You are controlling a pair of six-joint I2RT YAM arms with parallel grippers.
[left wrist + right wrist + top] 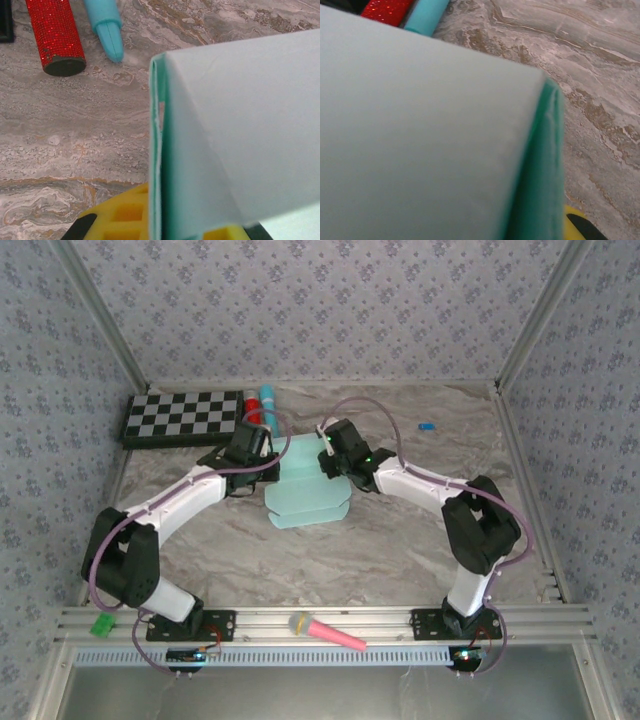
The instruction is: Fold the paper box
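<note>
Closest to both wrist lenses is the paper box (240,125), its pale aqua card lifted off the surface (400,560) into a raised, doubled fold. From above, the box lies mid-surface directly between the two hands. Its flat flaps reach toward the arms' bases and its raised end is on the far side. The left hand (265,452) is at that end's left edge and the right hand (328,455) at its right edge, so neither is nearer. The left hand's yellow fingers (125,215) are pressed together, pinching the folded card edge that runs straight up between them. On the right, one yellow finger (577,225) sits just beside the darker green fold, but I cannot tell whether it grips. The fold line probably runs hand to hand, so the coming crease likely needs both to move together.
</note>
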